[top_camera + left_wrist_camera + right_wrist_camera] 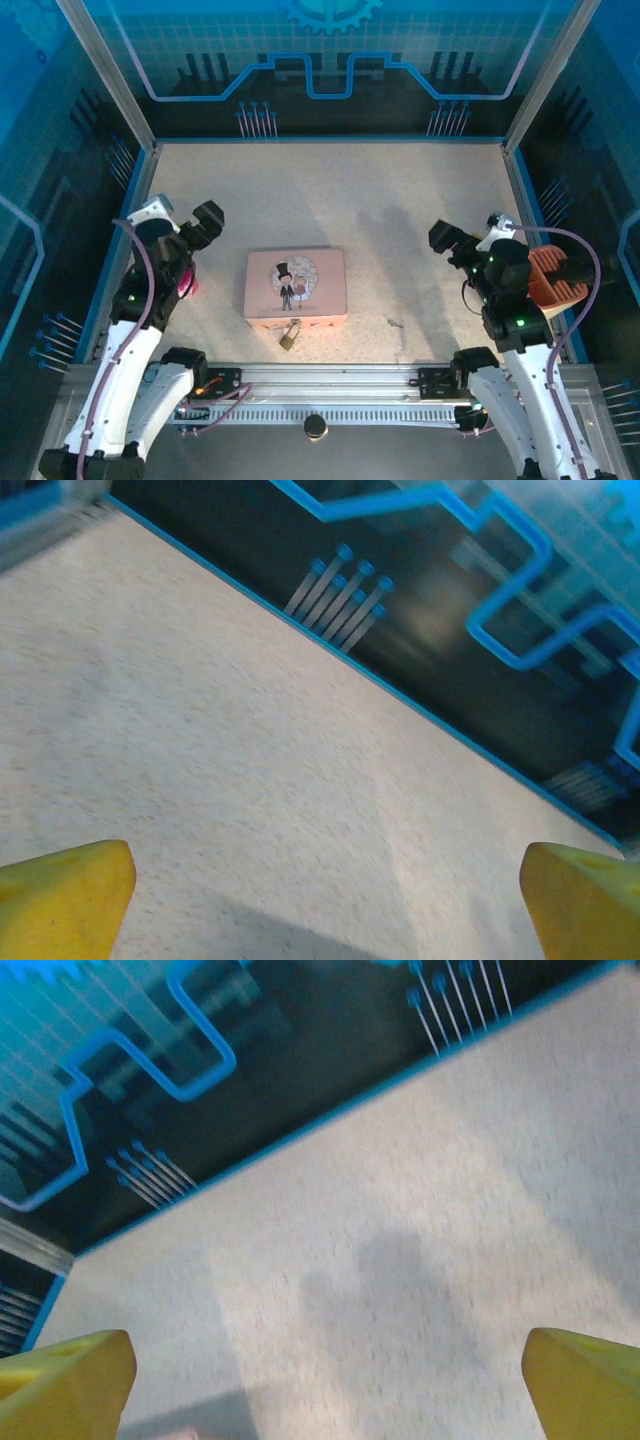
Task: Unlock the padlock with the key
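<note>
Seen from above, two robot arms are at the near edge of a speckled table [400, 200]. The left gripper [205, 222] hovers with its jaws wide apart. Its wrist camera shows two yellow fingertips [60, 900] at the bottom corners with bare table between them. The right gripper [445, 238] is also spread wide and empty, with its yellow fingertips [585, 1380] far apart over bare table.

The padlock [290, 335] lies to the right of the left gripper and closer to the arm bases. It sits against the near edge of a pink tin [296, 285], and whether it is hooked to the tin cannot be told. The key [395, 323] is probably the tiny dark sliver on the table left of the right gripper and nearer the bases. It is well apart from the padlock.

Both items look rigid, light and metal. The padlock's smooth brass body is likely slippery, so it is best pinched across its flat faces, leaving the keyhole end free. The key lies flat and thin, so it is likely hard to lift. It should be held by its wider head, leaving the blade clear.
</note>
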Action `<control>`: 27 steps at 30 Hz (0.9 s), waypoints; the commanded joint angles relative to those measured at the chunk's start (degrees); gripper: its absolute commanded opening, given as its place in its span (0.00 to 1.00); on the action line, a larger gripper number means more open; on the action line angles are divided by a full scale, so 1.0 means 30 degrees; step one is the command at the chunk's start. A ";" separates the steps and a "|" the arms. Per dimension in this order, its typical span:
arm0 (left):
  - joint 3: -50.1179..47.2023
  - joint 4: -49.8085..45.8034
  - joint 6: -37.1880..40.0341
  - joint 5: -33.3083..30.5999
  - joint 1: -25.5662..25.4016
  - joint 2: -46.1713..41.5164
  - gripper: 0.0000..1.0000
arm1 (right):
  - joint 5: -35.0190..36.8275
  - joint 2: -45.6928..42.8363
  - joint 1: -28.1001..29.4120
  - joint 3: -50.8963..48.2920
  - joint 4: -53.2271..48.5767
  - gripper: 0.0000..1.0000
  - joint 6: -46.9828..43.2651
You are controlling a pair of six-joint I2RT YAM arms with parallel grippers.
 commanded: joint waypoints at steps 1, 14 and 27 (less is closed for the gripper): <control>0.1070 -0.1673 0.1540 0.3395 -0.0778 0.1975 0.99 | -0.1177 0.0232 0.1035 0.1066 -0.4531 1.00 0.0782; 0.4365 -0.9733 0.2761 -0.3301 -1.1674 0.6111 0.99 | 0.5528 0.1463 1.3619 0.0860 -0.9563 1.00 0.6841; 0.0236 -0.7546 -0.0652 -0.3638 -1.6115 0.3105 0.99 | 0.5096 0.8444 1.9017 0.0400 -1.0433 0.85 1.2304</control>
